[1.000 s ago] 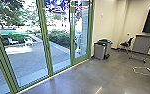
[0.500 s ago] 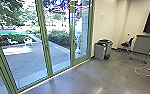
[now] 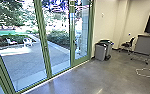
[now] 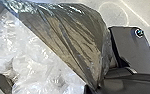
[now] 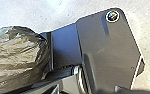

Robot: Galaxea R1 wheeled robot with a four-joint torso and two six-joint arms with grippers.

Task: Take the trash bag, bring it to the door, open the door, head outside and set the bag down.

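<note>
We have the trash bag (image 4: 73, 37) beside our base plate (image 4: 134, 50), drawn taut, probably to bear its load; we can't tell either pincer's opening or grip. Door (image 3: 72, 50) near twelve o'clock.

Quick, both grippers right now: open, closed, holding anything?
Left: open or closed can't be told; the trash bag bunches to a point near it, so perhaps held.
Right: cannot be told.
</note>
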